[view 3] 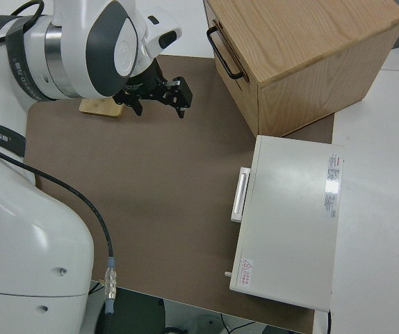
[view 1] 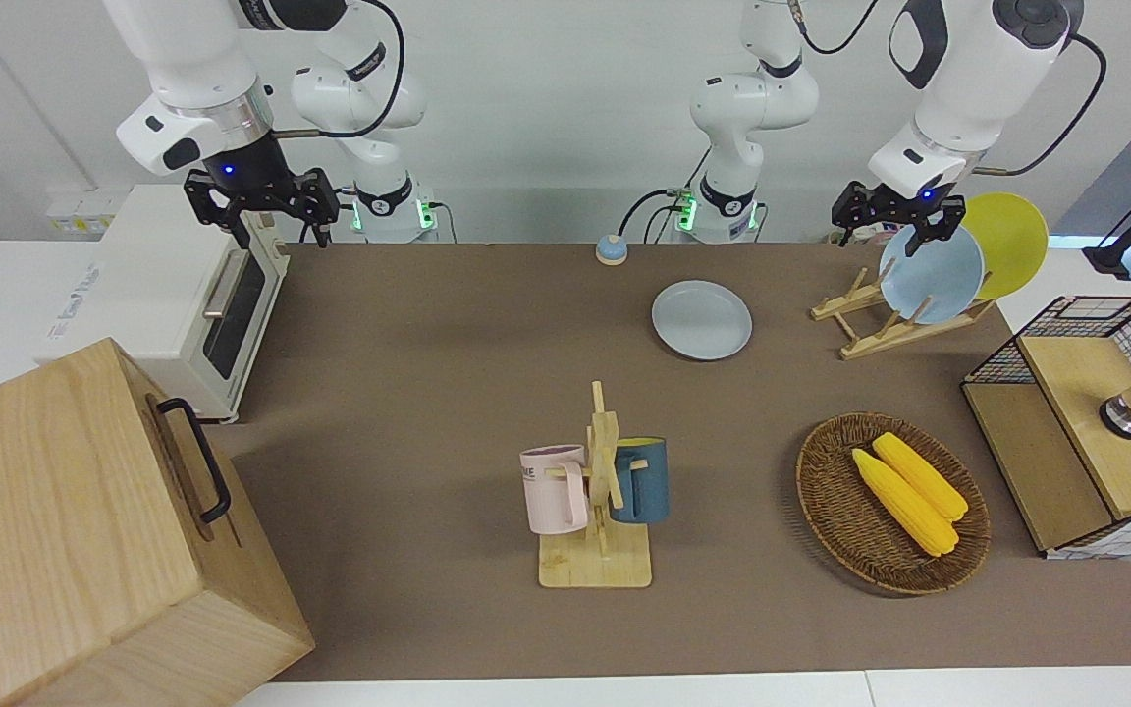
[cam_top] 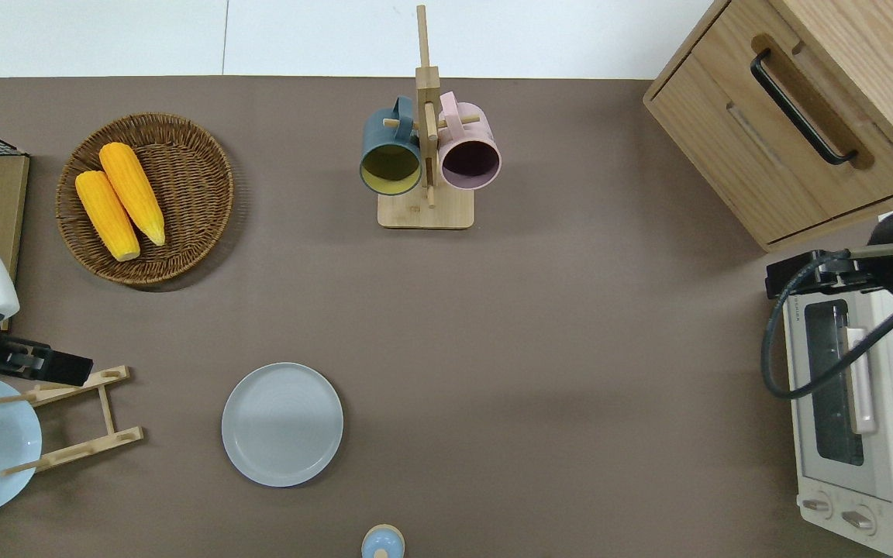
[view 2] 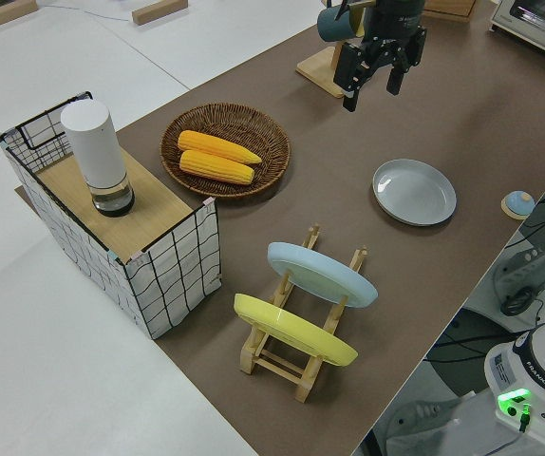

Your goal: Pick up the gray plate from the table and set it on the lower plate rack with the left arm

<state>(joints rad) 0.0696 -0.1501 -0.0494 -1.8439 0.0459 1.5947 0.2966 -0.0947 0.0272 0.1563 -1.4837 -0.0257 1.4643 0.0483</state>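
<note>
Gray plate [cam_top: 282,424]: lying flat on the counter [cam_top: 570,349], beside the lower plate rack [cam_top: 74,418] toward the right arm's end.
Lower plate rack: carrying a light blue plate [view 1: 931,274] and a yellow plate [view 1: 1007,242] (both leaning in slots).
Left pincer [view 1: 894,211]: hanging over the rack with fingers spread apart, gripping nothing.
Right arm: sitting parked, its pincer [view 1: 261,201] gaping open and holding nothing.

Gray plate [cam_top: 282,424] flat on table [cam_top: 570,372], beside lower plate rack [cam_top: 74,422]; mug stand [cam_top: 425,167] farther from robots.
</note>
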